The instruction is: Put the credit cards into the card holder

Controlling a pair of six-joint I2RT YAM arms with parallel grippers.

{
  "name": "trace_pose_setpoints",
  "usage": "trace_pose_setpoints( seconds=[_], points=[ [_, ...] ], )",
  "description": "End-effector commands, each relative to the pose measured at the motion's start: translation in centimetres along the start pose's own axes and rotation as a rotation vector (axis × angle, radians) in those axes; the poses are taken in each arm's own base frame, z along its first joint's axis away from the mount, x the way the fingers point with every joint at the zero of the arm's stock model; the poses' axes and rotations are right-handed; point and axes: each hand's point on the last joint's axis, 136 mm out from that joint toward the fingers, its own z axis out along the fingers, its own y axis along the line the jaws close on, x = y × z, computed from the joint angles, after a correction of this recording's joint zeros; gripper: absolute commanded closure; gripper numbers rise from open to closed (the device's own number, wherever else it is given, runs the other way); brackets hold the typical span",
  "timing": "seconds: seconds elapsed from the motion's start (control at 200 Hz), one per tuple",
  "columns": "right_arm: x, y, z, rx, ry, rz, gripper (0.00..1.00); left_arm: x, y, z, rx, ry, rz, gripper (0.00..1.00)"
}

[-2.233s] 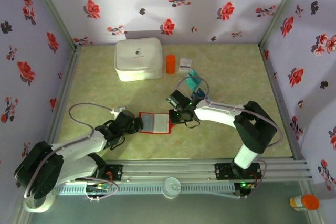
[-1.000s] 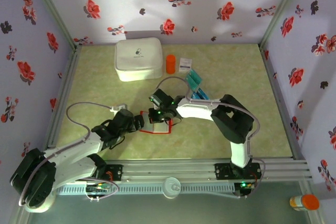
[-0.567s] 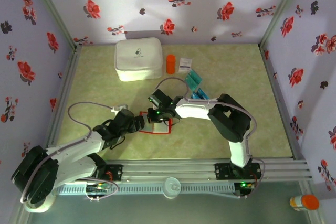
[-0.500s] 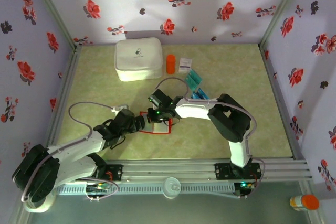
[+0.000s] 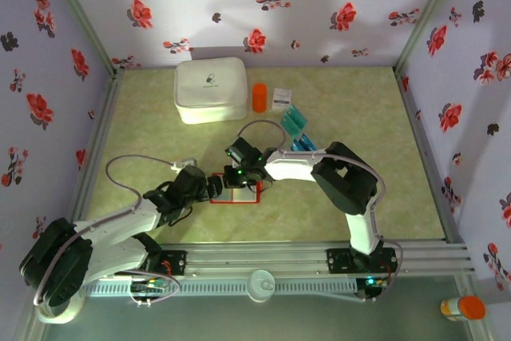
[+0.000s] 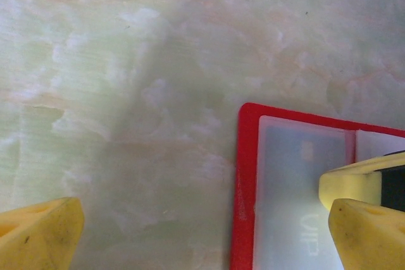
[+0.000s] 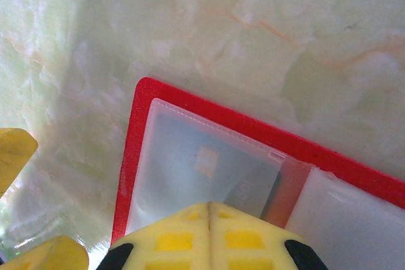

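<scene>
Since about two seconds ago the right gripper (image 5: 239, 181) has swung left from beside the card holder (image 5: 249, 196) to sit on top of it, covering most of what was an open red spread. The left gripper (image 5: 213, 188) has barely moved from the holder's left edge. The credit cards (image 5: 295, 120) are unchanged.

Right gripper (image 7: 209, 229): fingers pressed together, tips down on the clear pocket; whether anything is pinched, can't tell. Left gripper (image 6: 202, 238): fingers wide apart, holding nothing, one tip over bare table (image 6: 126, 93), the other over the pocket.

The card holder (image 7: 136, 137) lies flat and open mid-table, between the two grippers. It has a red border and frosted pale pockets, with a greyish chip card inside the left pocket. Loose teal and blue credit cards lie close together, to the back right of it.
</scene>
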Motion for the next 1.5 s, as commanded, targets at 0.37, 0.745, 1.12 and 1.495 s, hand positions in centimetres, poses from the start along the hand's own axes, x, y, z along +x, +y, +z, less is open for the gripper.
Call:
trace_pose_setpoints(
  seconds=[0.37, 0.745, 1.12, 1.495],
  points=[
    [0.9, -0.7, 0.3, 0.010, 0.023, 0.036, 0.95, 3.0, 2.0, 1.4, -0.046, 0.065, 0.026, 0.00],
    [-0.9, 0.9, -1.7, -0.015, -0.021, 0.019, 0.94, 3.3, 2.6, 1.5, -0.087, 0.084, 0.023, 0.00],
    [-0.3, -0.1, -0.9, -0.004, -0.007, 0.037, 0.94, 1.9, 2.1, 0.3, -0.139, 0.076, 0.066, 0.00],
    [0.0, -0.5, -0.2, -0.006, 0.004, 0.053, 0.93, 1.3, 1.8, -0.7, -0.164, 0.058, 0.127, 0.00]
  ],
)
